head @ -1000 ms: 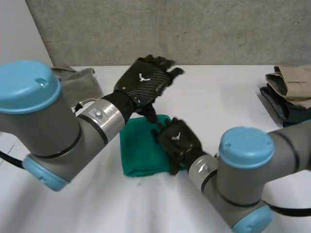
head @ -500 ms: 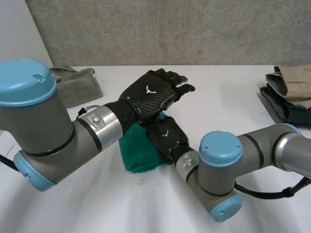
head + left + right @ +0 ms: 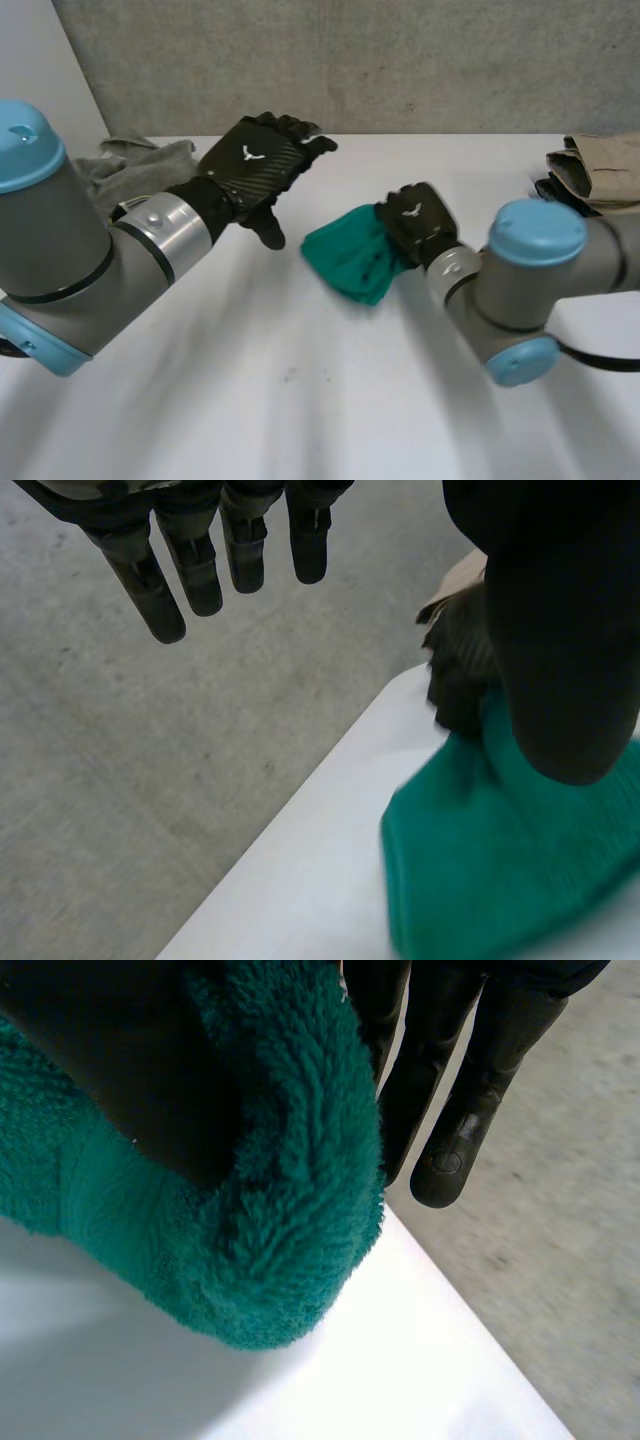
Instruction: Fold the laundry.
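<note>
A folded green towel (image 3: 347, 258) hangs bunched just above the white table (image 3: 300, 400), right of the middle. My right hand (image 3: 415, 218) is shut on its right end. In the right wrist view the thumb (image 3: 120, 1070) presses the fluffy towel (image 3: 280, 1220) against the fingers (image 3: 465, 1100). My left hand (image 3: 255, 165) hovers open to the left of the towel, apart from it. Its straight fingers (image 3: 190, 570) and thumb (image 3: 560, 630) hold nothing, with the towel (image 3: 500, 870) and the right hand (image 3: 460, 675) beyond the thumb.
A crumpled grey cloth (image 3: 140, 160) lies at the table's back left, behind my left arm. A stack of folded clothes, tan on dark (image 3: 600, 185), sits at the back right edge. A grey wall (image 3: 350, 60) closes off the far side.
My right hand has closed on the green towel and carried it up and to the right. My left hand has drawn back to the left, off the towel.
</note>
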Controlling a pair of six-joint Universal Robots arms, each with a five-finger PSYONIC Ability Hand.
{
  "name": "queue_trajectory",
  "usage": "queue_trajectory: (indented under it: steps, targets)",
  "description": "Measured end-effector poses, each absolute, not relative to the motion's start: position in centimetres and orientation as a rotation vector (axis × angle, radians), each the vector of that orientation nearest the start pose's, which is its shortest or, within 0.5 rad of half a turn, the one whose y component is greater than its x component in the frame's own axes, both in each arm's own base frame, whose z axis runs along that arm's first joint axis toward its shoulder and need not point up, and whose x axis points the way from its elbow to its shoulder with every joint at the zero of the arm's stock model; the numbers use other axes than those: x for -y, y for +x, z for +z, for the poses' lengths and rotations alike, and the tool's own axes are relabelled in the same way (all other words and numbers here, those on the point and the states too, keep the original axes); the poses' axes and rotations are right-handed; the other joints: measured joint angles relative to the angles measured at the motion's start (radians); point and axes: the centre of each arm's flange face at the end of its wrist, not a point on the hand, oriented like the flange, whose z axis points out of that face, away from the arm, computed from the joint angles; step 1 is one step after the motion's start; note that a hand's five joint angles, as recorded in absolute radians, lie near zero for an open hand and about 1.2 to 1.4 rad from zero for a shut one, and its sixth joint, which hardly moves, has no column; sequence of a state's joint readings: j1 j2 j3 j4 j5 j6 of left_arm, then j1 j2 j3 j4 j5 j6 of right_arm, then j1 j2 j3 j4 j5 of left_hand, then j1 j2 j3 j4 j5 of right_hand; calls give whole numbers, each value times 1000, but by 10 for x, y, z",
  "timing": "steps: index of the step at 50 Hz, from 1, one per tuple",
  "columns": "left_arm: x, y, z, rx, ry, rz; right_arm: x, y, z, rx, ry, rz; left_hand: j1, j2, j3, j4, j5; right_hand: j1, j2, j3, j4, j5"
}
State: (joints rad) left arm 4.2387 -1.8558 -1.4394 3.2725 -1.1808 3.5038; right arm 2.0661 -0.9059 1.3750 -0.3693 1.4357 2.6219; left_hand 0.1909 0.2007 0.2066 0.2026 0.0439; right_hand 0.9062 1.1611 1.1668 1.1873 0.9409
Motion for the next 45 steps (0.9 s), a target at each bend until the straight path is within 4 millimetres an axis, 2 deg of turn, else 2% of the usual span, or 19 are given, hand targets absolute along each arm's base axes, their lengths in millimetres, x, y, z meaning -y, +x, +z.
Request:
queue_trajectory:
  steps: [3, 5, 9, 14, 16, 19, 20, 22, 23, 24, 27, 28, 30, 33, 35, 38, 39, 40, 45]
  targets:
    - [249, -310, 265, -2090, 1432, -2398, 311, 320, 158, -1921, -1209, -2065, 0, 0, 0, 0, 0, 0, 0, 0, 0, 0]
    - [251, -307, 264, -2101, 1422, -2393, 329, 306, 174, -1896, -1184, -2115, 0, 0, 0, 0, 0, 0, 0, 2, 0, 0]
    - [251, -307, 263, -2110, 1421, -2392, 343, 300, 188, -1845, -1169, -2162, 0, 0, 0, 0, 0, 0, 0, 7, 0, 0]
    - [248, -309, 262, -2118, 1430, -2396, 371, 292, 220, -1717, -1109, -2309, 0, 0, 0, 0, 0, 0, 0, 9, 0, 0]
    - [248, -310, 262, -2120, 1432, -2397, 390, 282, 245, -1630, -1027, -2430, 0, 0, 0, 0, 0, 13, 0, 9, 0, 0]
    - [247, -310, 262, -2121, 1434, -2398, 419, 257, 283, -1518, -881, -2595, 0, 0, 0, 0, 0, 19, 0, 9, 2, 0]
    - [247, -310, 262, -2121, 1434, -2398, 419, 257, 283, -1518, -881, -2595, 0, 0, 0, 0, 0, 19, 0, 9, 2, 0]
    - [247, -310, 262, -2121, 1434, -2399, 441, 227, 310, -1446, -765, -2714, 0, 0, 0, 0, 0, 19, 0, 9, 2, 0]
    - [247, -310, 262, -2121, 1434, -2398, 445, 221, 314, -1435, -748, -2732, 0, 0, 0, 0, 0, 19, 0, 9, 2, 0]
    - [247, -310, 262, -2121, 1434, -2399, 456, 203, 323, -1418, -704, -2780, 0, 0, 0, 0, 0, 19, 0, 9, 2, 0]
    - [247, -310, 262, -2121, 1434, -2399, 474, 172, 328, -1422, -651, -2843, 0, 0, 0, 0, 0, 19, 0, 9, 2, 0]
    - [247, -310, 262, -2122, 1435, -2398, 487, 149, 325, -1450, -622, -2874, 0, 0, 0, 0, 0, 19, 0, 9, 2, 0]
    - [247, -310, 262, -2122, 1436, -2398, 499, 122, 316, -1496, -598, -2898, 0, 0, 0, 0, 0, 19, 0, 9, 2, 0]
    - [247, -311, 261, -2124, 1437, -2396, 510, 97, 301, -1547, -587, -2909, 0, 0, 0, 0, 0, 19, 0, 9, 2, 0]
    - [246, -311, 260, -2128, 1439, -2392, 519, 71, 277, -1600, -598, -2906, 0, 0, 0, 0, 0, 19, 0, 19, 2, 0]
    - [245, -312, 259, -2134, 1445, -2387, 523, 53, 255, -1638, -618, -2893, 0, 0, 0, 0, 0, 19, 0, 20, 2, 0]
    - [244, -312, 258, -2137, 1449, -2384, 524, 39, 236, -1672, -638, -2876, 0, 0, 0, 0, 0, 19, 0, 21, 2, 0]
    - [244, -313, 257, -2139, 1451, -2382, 524, 34, 229, -1685, -645, -2869, 0, 0, 0, 0, 0, 19, 0, 21, 2, 0]
    - [240, -315, 254, -2150, 1467, -2372, 514, -4, 183, -1821, -664, -2787, 0, 0, 0, 0, 0, 19, 0, 22, 2, 25]
